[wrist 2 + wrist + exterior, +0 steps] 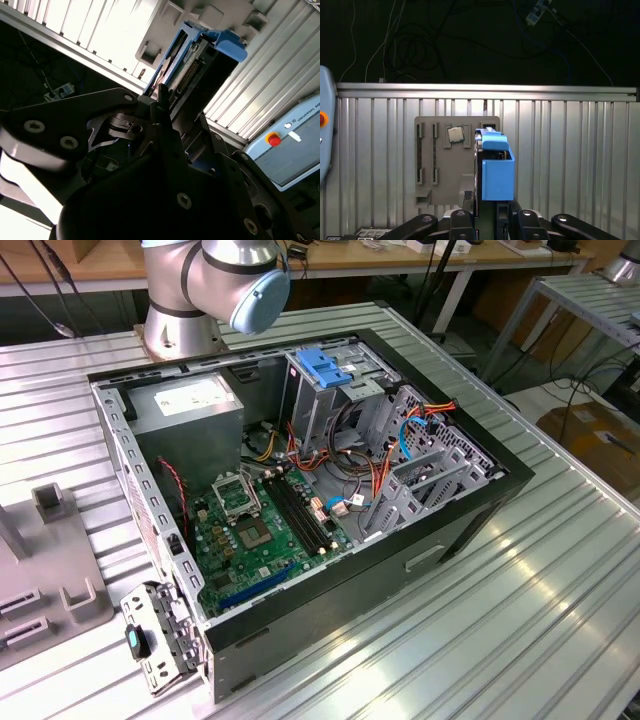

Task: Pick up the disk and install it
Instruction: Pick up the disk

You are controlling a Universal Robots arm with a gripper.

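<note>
Hanging edge-on over the desk [570, 165], the disk [496, 172] is pinched between the jaws of the gripper [487, 214], with a grey fixture plate [437, 175] lying on the desk beyond it. Pick-up looks done, so the carrying step is in hand. Installing would call for squaring its blue rails to a bay in the drive cage [430, 475] of the open computer case [500, 490], where cables crowd the metal walls. Around the disk itself there is open room.

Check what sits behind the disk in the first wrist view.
A grey fixture plate with slots and a square chip, lying on the ribbed table. The disk hides part of that plate.
</note>
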